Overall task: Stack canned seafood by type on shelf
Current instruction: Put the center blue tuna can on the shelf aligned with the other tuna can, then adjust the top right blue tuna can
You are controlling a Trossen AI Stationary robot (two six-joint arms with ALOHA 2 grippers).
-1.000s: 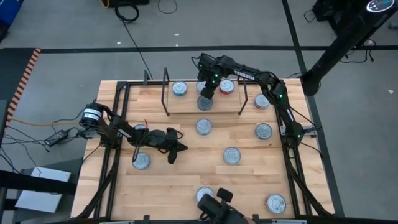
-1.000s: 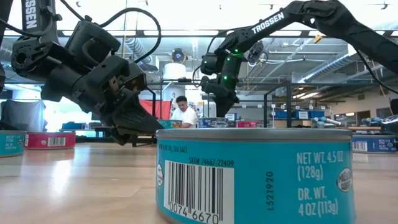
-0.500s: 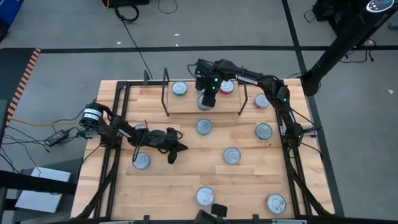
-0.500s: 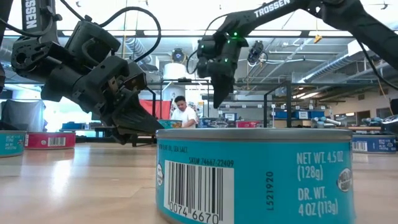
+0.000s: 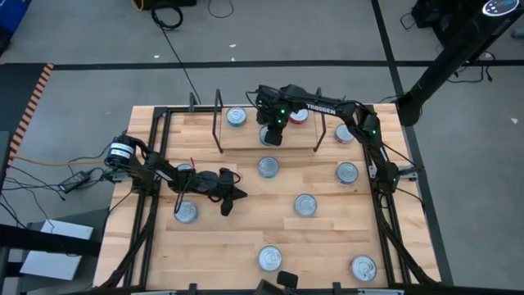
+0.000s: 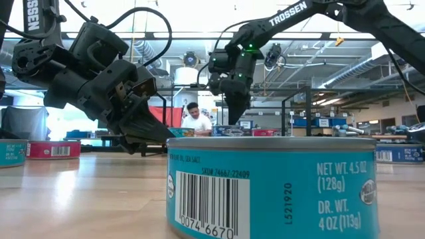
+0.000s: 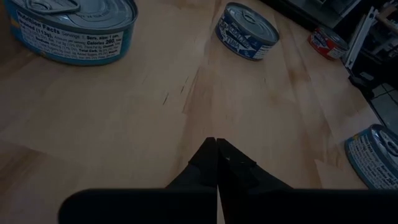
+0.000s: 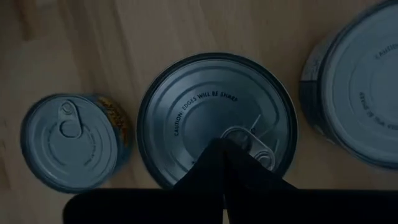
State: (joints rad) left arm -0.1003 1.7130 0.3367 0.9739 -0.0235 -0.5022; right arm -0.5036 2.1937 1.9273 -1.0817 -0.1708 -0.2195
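two arms work over a light-wood table (image 5: 246, 238) with black frame rails, set on a grey floor with cables trailing off it. the shelf (image 5: 246, 135) lies at the far edge, thin black wire uprights at each end. on it sit a tin (image 5: 236, 117) at the left, a red tin (image 5: 300, 115) towards the right, and a tin (image 8: 217, 118) under the right gripper (image 5: 271, 136), which hangs just above that lid with fingers pressed together, holding nothing. other tins lie scattered on the table, one (image 5: 268, 167) just in front of the shelf, one (image 5: 304, 205) mid-table, one (image 6: 272, 186) close to the low camera with a teal label and barcode. the left gripper (image 5: 230, 201) waits at the table's left side, fingers closed and empty, beside a tin (image 5: 187, 211). beyond the table the low view shows a bright workshop with ceiling ducts, benches and a person (image 6: 195, 118).
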